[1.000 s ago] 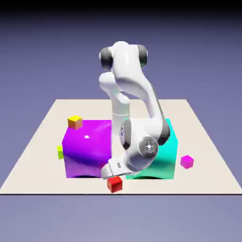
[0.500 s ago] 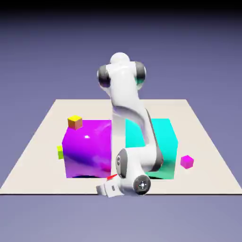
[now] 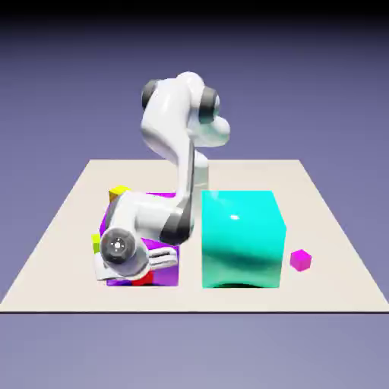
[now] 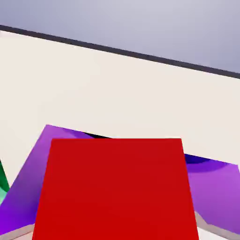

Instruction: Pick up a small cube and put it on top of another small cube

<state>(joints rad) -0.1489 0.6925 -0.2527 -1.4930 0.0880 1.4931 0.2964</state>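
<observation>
The little red cube [image 4: 117, 190] fills the bottom middle of the hand view, its flat face square-on with edges nearly level; being a cube, it has no real long axis. In the exterior view only a sliver of it shows at lower left, under the gripper [image 3: 144, 267], against the big purple block [image 3: 169, 267]. The fingers are hidden, but the claw looks clamped on it.

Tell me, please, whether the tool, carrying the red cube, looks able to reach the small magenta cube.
Probably yes: the magenta cube sits in the open, though the big cyan block stands between it and the tool.
</observation>
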